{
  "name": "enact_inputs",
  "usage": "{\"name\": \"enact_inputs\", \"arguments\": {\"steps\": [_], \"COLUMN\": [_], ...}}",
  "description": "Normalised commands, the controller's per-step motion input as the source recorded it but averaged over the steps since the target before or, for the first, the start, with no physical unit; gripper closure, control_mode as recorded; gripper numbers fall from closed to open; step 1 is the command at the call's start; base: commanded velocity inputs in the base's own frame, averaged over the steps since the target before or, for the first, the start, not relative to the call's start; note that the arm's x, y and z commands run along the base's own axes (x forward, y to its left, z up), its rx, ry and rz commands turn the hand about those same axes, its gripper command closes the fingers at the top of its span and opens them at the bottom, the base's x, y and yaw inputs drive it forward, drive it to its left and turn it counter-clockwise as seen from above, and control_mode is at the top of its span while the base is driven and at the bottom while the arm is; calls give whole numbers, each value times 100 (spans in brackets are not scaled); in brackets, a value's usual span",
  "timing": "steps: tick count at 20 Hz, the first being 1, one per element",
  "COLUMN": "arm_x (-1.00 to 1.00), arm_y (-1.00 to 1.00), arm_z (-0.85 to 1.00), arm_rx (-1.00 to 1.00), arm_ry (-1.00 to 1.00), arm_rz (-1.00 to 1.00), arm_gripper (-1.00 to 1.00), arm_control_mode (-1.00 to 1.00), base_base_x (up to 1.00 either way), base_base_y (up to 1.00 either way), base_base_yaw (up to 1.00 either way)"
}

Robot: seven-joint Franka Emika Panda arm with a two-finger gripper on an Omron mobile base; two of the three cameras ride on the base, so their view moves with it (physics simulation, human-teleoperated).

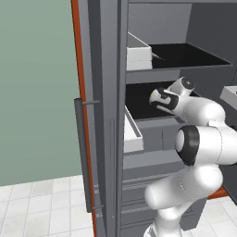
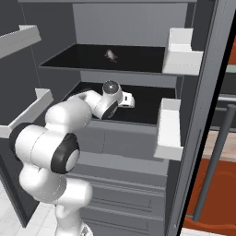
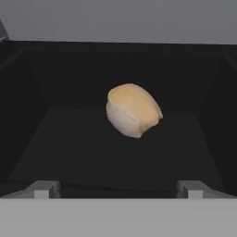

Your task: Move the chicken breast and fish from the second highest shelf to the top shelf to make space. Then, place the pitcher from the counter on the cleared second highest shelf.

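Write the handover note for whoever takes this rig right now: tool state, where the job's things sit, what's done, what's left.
Tool: open, empty, reaching into the fridge at the second highest shelf.
Chicken breast: on that shelf, straight ahead of the fingertips, untouched.
Fish: already on the top shelf.
Done: fish moved up.
Left: grasp the chicken breast, lift it to the top shelf, then fetch the pitcher from the counter and set it on the cleared shelf.

2 base views flank the arm, sharing the open fridge; the hand view faces the chicken breast [image 3: 133, 110] ahead of its jaws.
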Motion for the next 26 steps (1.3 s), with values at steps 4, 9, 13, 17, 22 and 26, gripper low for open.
{"name": "enact_inputs", "arguments": {"steps": [4,9,13,17,22,26], "arm_x": [33,34,32,30,28,28], "arm_y": [0,-2,-4,-3,-2,-3], "arm_z": [-15,-10,-11,-13,-14,-15], "arm_rx": [0,0,0,0,0,0], "arm_ry": [0,0,0,0,0,0], "arm_rz": [0,0,0,0,0,0], "arm_gripper": [-100,-100,-100,-100,-100,-100], "arm_control_mode": [-100,-100,-100,-100,-100,-100], "base_base_x": [0,0,0,0,0,0], "base_base_y": [0,0,0,0,0,0], "base_base_yaw": [0,0,0,0,0,0]}}
